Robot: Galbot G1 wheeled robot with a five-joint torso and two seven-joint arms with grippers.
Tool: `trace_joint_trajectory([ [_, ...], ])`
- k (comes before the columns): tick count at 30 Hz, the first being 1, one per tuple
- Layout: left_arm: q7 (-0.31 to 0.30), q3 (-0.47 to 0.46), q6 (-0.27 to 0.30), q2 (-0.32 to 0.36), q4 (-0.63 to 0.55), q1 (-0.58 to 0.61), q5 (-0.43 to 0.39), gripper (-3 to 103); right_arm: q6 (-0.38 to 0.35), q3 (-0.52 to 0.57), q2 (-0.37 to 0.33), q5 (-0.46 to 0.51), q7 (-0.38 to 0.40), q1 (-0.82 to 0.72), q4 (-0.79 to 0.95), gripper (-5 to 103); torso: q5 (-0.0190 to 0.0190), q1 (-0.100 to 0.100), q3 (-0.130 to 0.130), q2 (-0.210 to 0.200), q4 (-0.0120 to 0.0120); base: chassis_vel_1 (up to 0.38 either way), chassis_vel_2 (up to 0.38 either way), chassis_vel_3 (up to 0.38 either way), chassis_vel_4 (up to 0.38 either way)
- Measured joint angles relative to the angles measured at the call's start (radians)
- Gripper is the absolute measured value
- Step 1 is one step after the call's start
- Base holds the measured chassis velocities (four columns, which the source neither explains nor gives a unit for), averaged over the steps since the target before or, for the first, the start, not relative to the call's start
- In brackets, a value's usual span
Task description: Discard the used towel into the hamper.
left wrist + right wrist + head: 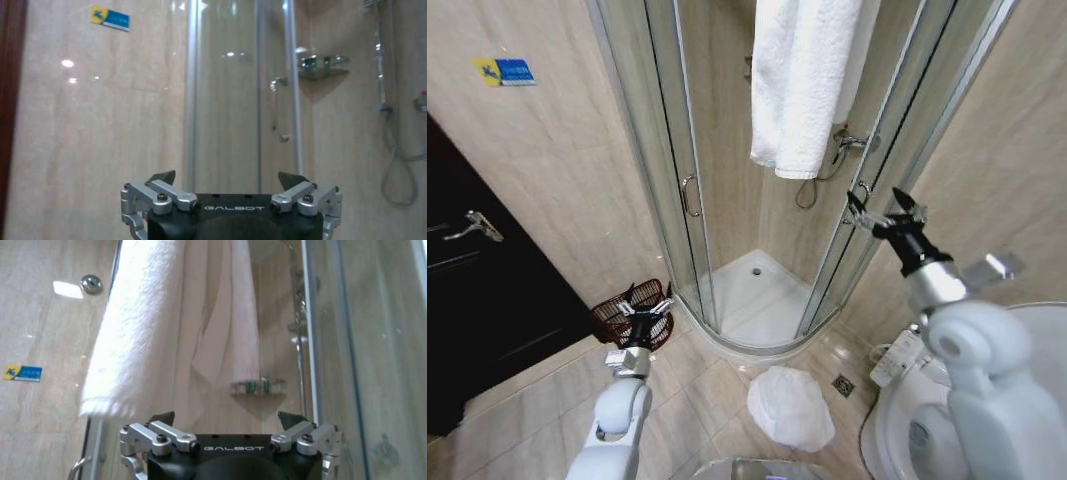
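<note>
Two robot arms reach forward in a small tiled bathroom, toward a curved glass shower enclosure (727, 200). A white towel (802, 80) hangs folded over the top of the enclosure's glass, its lower edge well above the floor. The right end effector (885, 212) is raised to the right of the towel and a little below its lower edge, close to the glass door frame; its two dark fingers stand apart with nothing between them. In the right wrist view the towel (173, 325) drapes just ahead of that end effector (227, 420), not touching it.

Low on the left, the left end effector (645, 303) is held just in front of the hamper (622, 318), a dark red-brown openwork basket standing on the floor where the wall meets the shower's edge. Its fingers are also spread and empty, as the left wrist view (227, 180) shows, facing the beige wall and the glass.

On the floor tiles between the shower and a toilet (897, 430) lies a crumpled white cloth (792, 405). A dark door (467, 300) stands at far left.
</note>
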Motion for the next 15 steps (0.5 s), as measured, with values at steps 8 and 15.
trace_joint_trajectory([
  [8, -0.026, -0.023, -0.026, -0.018, 0.007, 0.035, -0.040, 100, -0.038, -0.096, -0.070, 0.074, 0.013, 0.269, -0.065, 100, -0.0005, -0.001, -0.002, -0.003, 0.0000, 0.000, 0.000, 0.000, 0.000],
  [15, -0.036, -0.039, -0.033, -0.020, 0.002, 0.035, -0.046, 100, -0.074, -0.294, -0.046, 0.122, 0.124, 0.555, -0.108, 100, -0.0008, -0.002, -0.003, -0.005, -0.0002, 0.000, 0.000, 0.000, 0.000],
])
